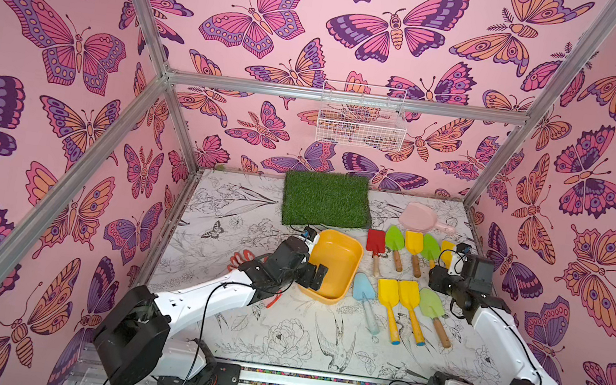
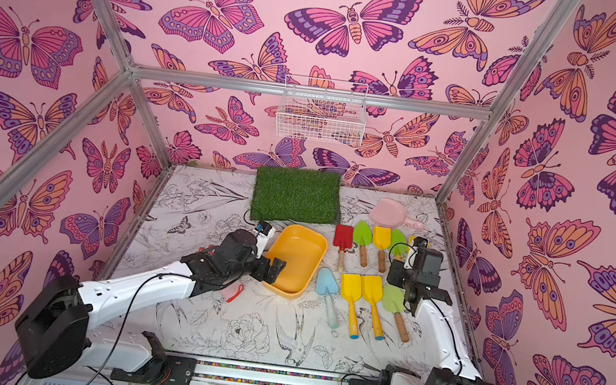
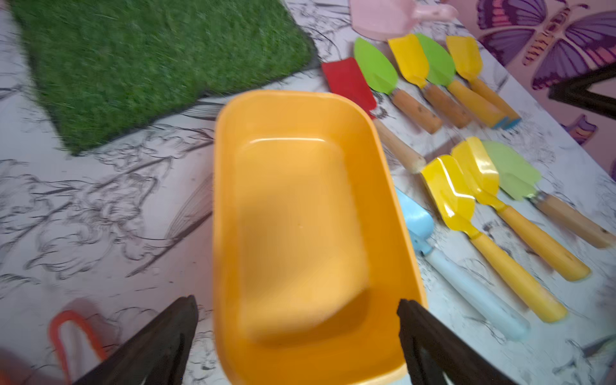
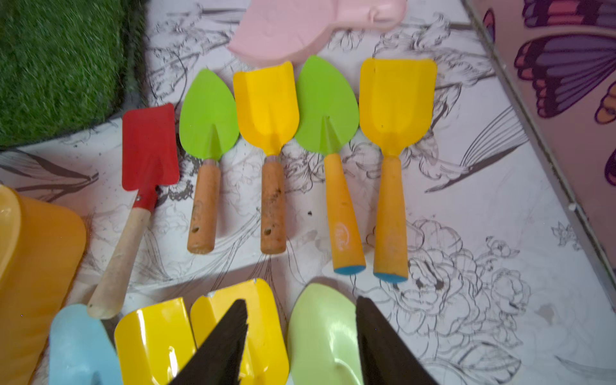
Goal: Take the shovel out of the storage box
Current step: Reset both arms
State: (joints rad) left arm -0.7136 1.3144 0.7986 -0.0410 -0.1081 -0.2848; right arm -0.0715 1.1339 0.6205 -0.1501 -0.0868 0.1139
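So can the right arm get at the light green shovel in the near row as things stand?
Probably yes. The right gripper hangs open right at the light green shovel, and nothing lies on it. The yellow shovel alongside sits close, so room for a finger is tight.

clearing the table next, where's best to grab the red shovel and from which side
Grip the red shovel by its pale wooden handle, straight down from above, closing across it. It lies flat; the blade is wide and thin, while the handle is narrow with bare table on both sides.
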